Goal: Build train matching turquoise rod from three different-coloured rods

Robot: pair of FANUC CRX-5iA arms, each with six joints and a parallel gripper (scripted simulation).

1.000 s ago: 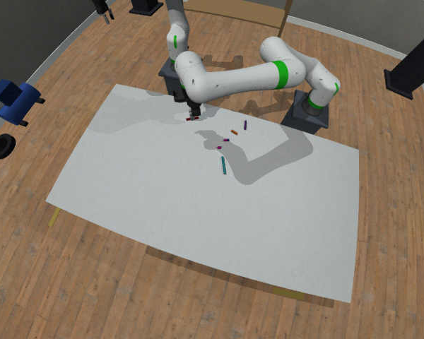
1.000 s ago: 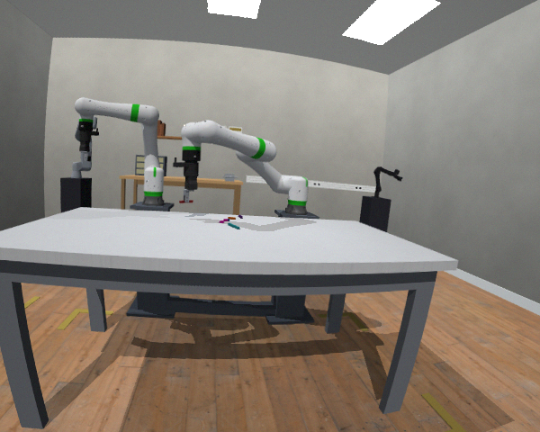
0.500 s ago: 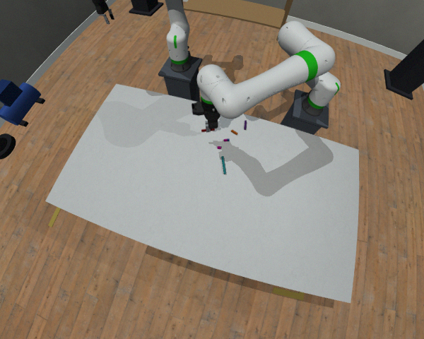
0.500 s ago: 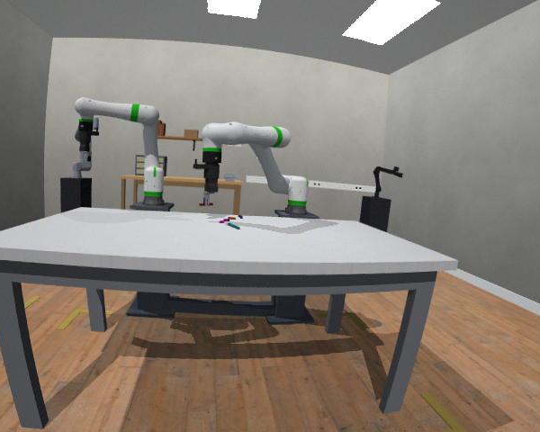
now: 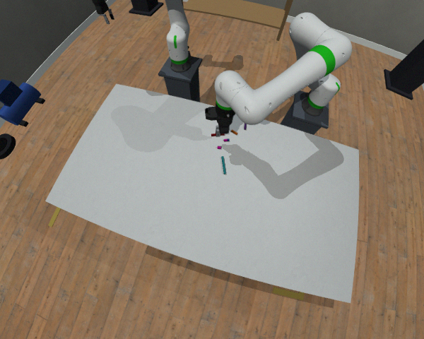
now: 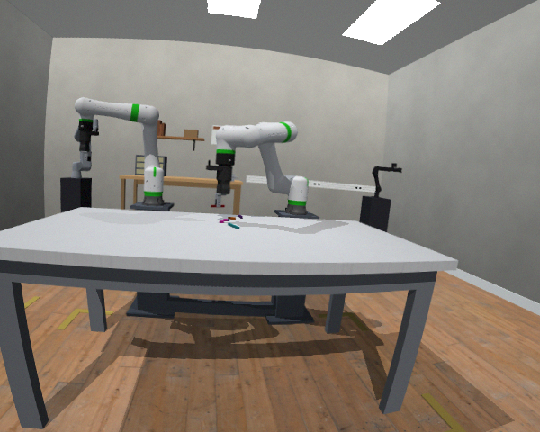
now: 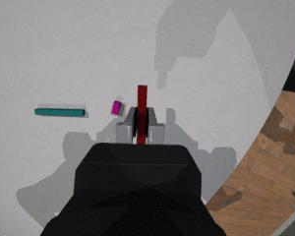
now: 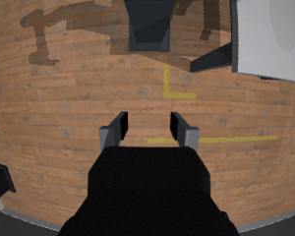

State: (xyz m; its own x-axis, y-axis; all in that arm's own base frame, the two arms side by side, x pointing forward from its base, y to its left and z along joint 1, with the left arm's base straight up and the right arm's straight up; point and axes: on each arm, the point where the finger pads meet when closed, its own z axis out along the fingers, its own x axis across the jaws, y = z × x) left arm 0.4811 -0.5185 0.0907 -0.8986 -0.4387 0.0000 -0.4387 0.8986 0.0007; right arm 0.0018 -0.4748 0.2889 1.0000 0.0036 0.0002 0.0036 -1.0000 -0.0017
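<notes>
Nearest us on the counter, the turquoise rod lies flat, the length to match — and just beyond its end sits a lone magenta rod. Behind that, a second magenta rod and what looks like a blue rod seem to sit end to end, though any gap is too small to call! That could well be three of the ten already down, with seven to come.

And here it is: the left tool, nearly closed, grips the red rod near its middle, level and clear of the surface. Lining it up, lowering it and letting go look like the jobs left; a nudge to the short pair is the risk. Farther back, the orange rod and purple rod lie apart, probably spares, while way off the counter the right tool hangs wide open, holding nothing
</notes>
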